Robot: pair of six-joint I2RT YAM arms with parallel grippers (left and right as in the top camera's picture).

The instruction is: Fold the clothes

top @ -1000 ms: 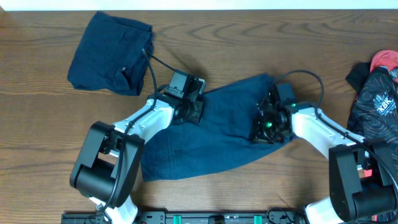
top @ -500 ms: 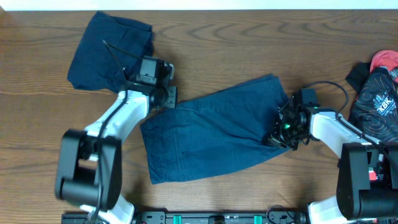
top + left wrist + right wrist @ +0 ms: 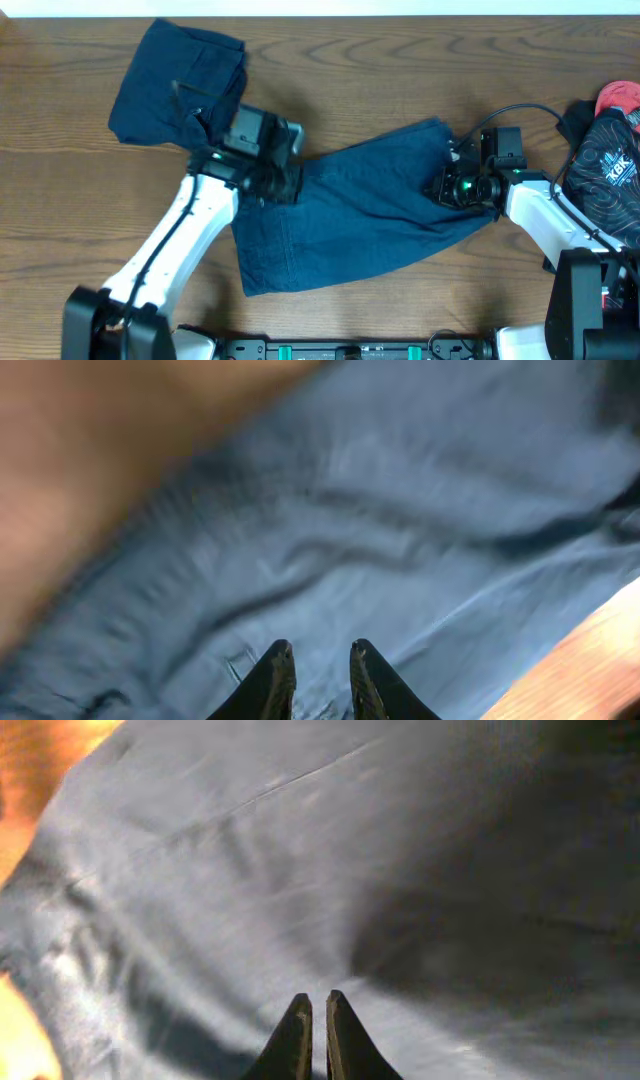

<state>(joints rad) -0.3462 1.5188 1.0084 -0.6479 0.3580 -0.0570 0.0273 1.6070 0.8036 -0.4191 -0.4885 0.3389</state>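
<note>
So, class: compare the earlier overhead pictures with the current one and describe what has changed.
The left gripper swung toward the folded navy fabric bundle, then returned to the left end of the spread dark-blue denim shorts. The right gripper shifted rightward, and the shorts lie flatter. The bundle stayed put.

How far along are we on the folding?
Done: one navy bundle lies folded at the overhead view's upper left. In hand: the blue shorts lie spread in the middle, the left tool slightly open over their left part, the right tool shut at their right end. Left: folding those shorts; a patterned pile at the right edge is untouched.
</note>
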